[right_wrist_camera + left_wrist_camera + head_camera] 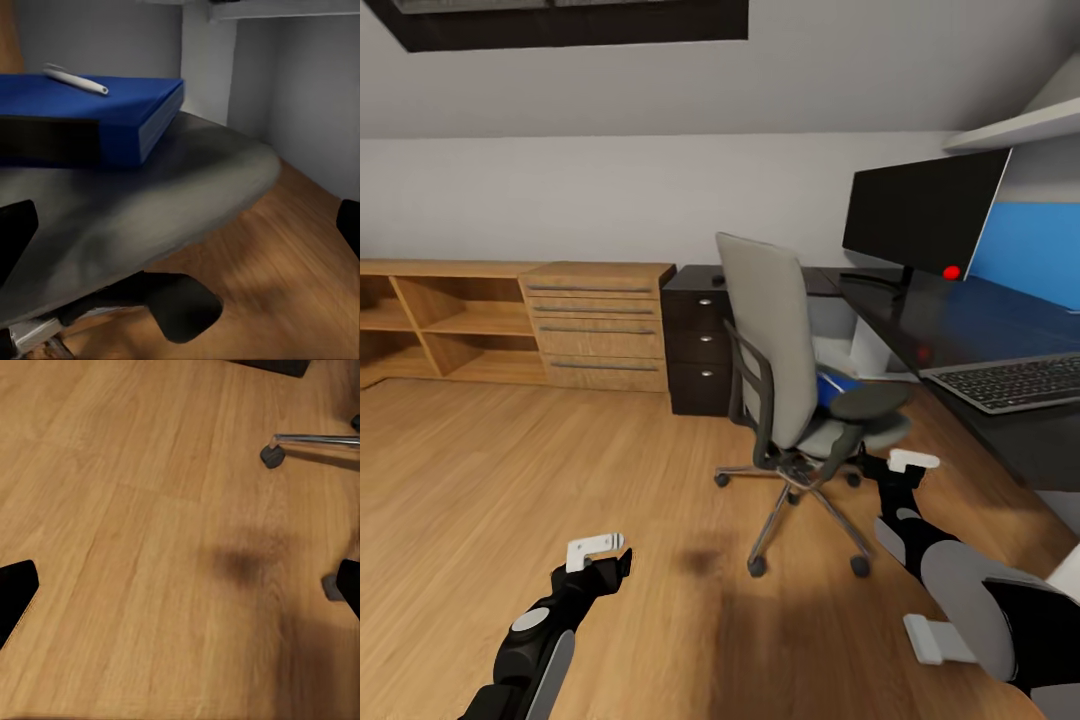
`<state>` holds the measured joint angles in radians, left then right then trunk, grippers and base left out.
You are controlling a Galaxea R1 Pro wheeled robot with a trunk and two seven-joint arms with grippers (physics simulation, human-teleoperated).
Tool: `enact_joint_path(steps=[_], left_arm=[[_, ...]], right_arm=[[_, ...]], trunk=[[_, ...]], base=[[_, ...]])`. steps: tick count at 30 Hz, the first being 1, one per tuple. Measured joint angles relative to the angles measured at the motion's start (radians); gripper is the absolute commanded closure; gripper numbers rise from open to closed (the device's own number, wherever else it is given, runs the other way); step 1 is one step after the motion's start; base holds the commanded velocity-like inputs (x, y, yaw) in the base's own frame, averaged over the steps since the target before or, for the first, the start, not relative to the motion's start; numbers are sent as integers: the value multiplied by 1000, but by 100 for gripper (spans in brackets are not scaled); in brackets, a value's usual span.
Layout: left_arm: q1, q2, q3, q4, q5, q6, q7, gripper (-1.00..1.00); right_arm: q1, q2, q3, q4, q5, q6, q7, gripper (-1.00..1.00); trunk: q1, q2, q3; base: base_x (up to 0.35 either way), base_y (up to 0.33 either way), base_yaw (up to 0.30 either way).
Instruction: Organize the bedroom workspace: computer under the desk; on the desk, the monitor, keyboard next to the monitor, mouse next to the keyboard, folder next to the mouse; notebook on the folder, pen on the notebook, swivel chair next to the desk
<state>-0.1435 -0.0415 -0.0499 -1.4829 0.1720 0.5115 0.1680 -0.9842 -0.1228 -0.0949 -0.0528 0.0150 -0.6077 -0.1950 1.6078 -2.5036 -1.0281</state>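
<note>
Both end effectors, left [598, 549] and right [912, 461], hang open over the floor [510, 480]; the swivel chair [780, 350] carries a blue notebook [90, 112] with a pen [75, 79] on top.

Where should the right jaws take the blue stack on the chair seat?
Take the blue stack by its near edge, coming in level from the seat's front side where the right gripper already faces. It lies flat, edge exposed. The pen rests loose on top, so keep level.

Black arms w/ grey panels, white pieces [596, 547] on black grippers, round grey joint caps.
</note>
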Motion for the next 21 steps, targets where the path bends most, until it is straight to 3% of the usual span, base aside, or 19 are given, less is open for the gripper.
enact_joint_path(steps=[21], left_arm=[[0,0,0,0,0,0,1,-100]], right_arm=[[0,10,-2,3,-3,-1,-1,-100]], trunk=[[0,0,4]], base=[[0,0,271]])
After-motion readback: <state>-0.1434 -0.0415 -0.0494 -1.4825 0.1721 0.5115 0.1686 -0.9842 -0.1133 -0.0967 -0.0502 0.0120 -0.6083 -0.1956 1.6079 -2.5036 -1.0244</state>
